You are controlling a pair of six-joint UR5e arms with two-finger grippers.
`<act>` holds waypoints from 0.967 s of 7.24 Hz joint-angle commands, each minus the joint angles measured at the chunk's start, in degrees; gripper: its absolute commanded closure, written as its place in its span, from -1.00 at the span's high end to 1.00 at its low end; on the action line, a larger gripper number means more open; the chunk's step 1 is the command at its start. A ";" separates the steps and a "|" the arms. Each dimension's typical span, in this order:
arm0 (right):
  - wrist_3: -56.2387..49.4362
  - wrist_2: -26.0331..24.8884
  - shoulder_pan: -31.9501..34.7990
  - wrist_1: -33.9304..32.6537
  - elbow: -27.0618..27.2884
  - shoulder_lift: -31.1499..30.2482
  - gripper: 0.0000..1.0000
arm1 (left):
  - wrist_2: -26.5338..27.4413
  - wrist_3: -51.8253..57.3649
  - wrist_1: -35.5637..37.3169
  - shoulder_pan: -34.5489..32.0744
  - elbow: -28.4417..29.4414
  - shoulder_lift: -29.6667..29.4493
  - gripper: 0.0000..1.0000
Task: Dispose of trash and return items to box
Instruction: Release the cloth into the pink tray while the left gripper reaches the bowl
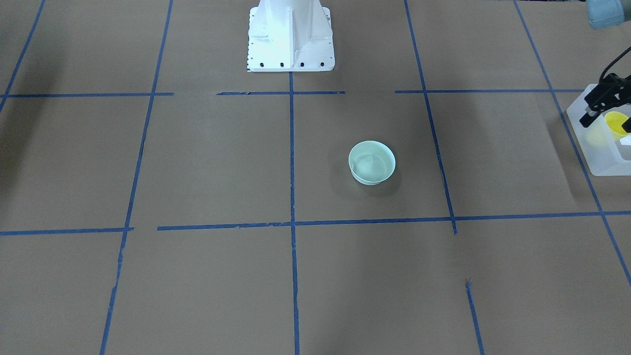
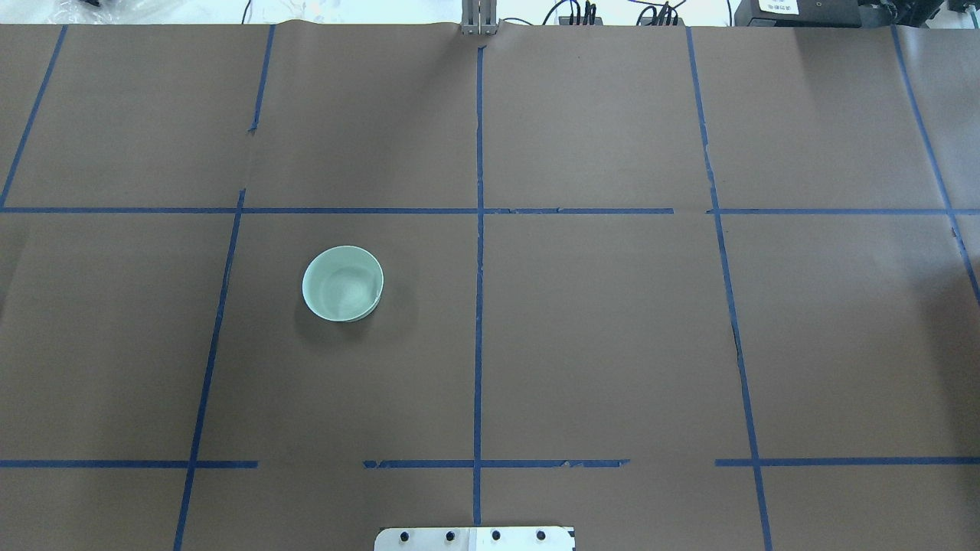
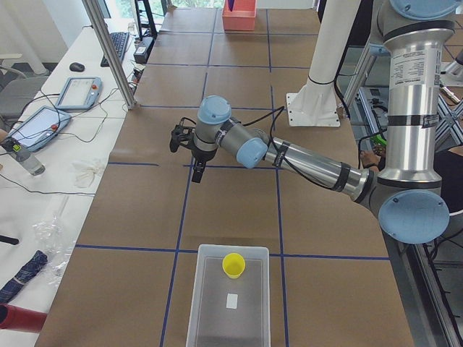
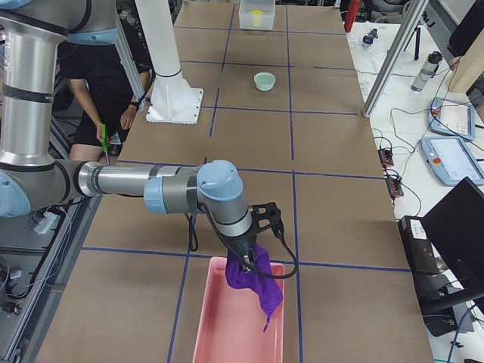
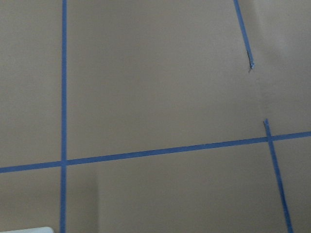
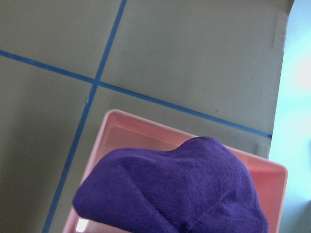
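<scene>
R gripper (image 4: 246, 266) over pink tray (image 4: 208, 333), purple cloth (image 4: 259, 286) hanging beneath; jaws: closed on it. L gripper (image 3: 189, 153) jaws: open. In box (image 3: 197, 303): yellow cup (image 3: 233, 264). Next, likely: release cloth, fetch green bowl (image 1: 371, 162).

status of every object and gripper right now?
left gripper: open, empty, above table beside box
right gripper: closed on cloth
box: holds cup
cup: upright
bowl: upright, empty, on table
cloth: hanging from right gripper over tray
tray: on table under cloth
</scene>
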 commanded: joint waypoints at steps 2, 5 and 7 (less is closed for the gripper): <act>-2.49 -0.19 0.71 4.56 -10.68 0.50 0.43 | 0.29 -14.22 -7.26 8.78 1.53 -1.30 1.00; 4.23 2.69 0.80 2.92 -10.44 3.47 1.00 | 5.04 -26.43 -10.35 17.31 1.53 -4.80 1.00; 12.44 9.36 -0.25 0.09 -9.82 6.03 1.00 | 9.74 -35.12 -10.35 24.14 1.53 -7.96 1.00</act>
